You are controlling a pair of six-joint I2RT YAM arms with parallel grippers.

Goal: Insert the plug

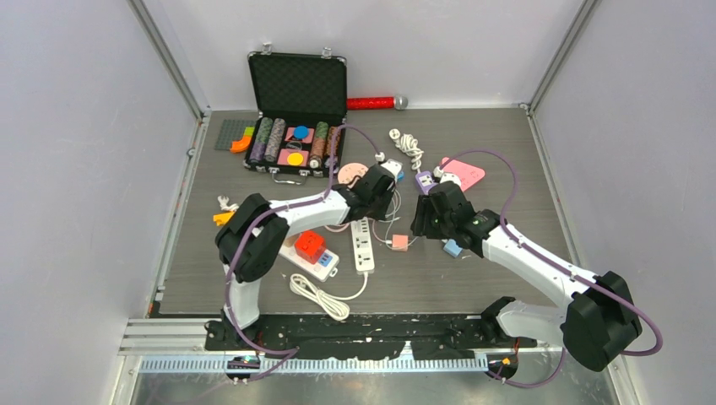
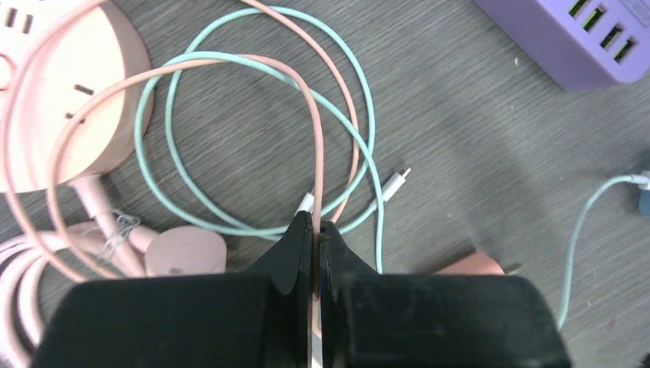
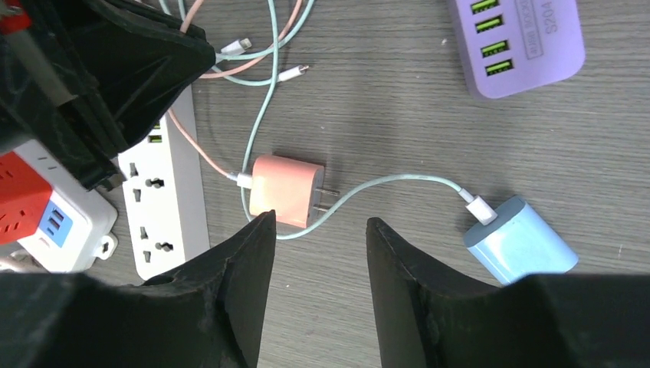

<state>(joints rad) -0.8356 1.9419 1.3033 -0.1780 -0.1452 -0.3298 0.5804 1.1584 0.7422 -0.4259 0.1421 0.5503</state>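
Left gripper (image 2: 316,226) pinches shut on limp pink cable (image 2: 319,161); right gripper (image 3: 320,222) half-open, empty, over light rigid pink charger (image 3: 285,188) beside white power strip (image 3: 165,207), grip its flat sides.

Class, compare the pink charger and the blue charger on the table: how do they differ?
The pink charger shows two metal prongs; the blue charger shows none. The pink charger carries a pink cable, the blue charger a teal cable. Both lie loose on the table, in no socket.

Overhead camera looks down; close wrist cameras share purple hub (image 2: 582,38) (image 3: 521,46).
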